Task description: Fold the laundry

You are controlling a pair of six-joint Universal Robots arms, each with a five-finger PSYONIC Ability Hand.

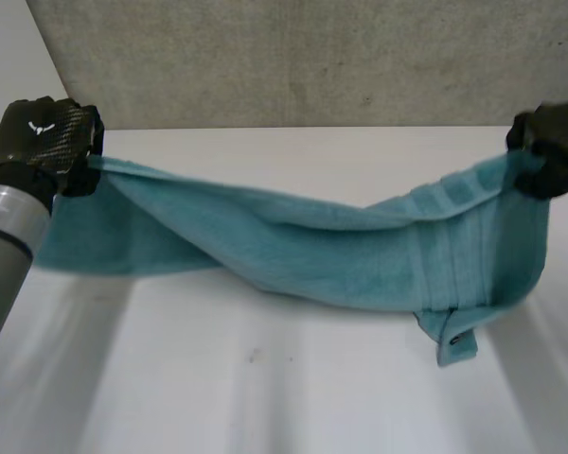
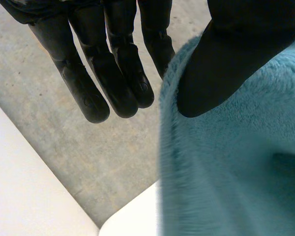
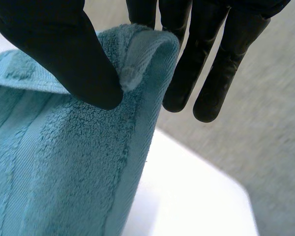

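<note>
A teal towel point(image 1: 341, 255) was held stretched between the two hands above the white surface point(image 1: 265, 397), towards its far edge. One upper end was gripped by the left hand point(image 1: 43, 137) and the other by the right hand point(image 1: 554, 156), so that the top edge was kept raised while the middle was allowed to sag; whether the lowest fold touched the surface could not be told. In the left wrist view the towel's edge was seen pinched under the thumb point(image 2: 226, 59), with most of the fingers point(image 2: 113, 83) extended straight beside the cloth and one tucked behind it. In the right wrist view the hemmed corner point(image 3: 137, 54) was likewise clamped between that hand's thumb point(image 3: 64, 54) and the straight fingers point(image 3: 187, 73) behind it. A lower corner point(image 1: 454, 345) was left dangling near the right end, which suggested that the layers were not evenly matched. The wide, two-ended hold was judged to serve the fold: the cloth was kept spread enough to be laid down or doubled over, a step judged not yet completed
</note>
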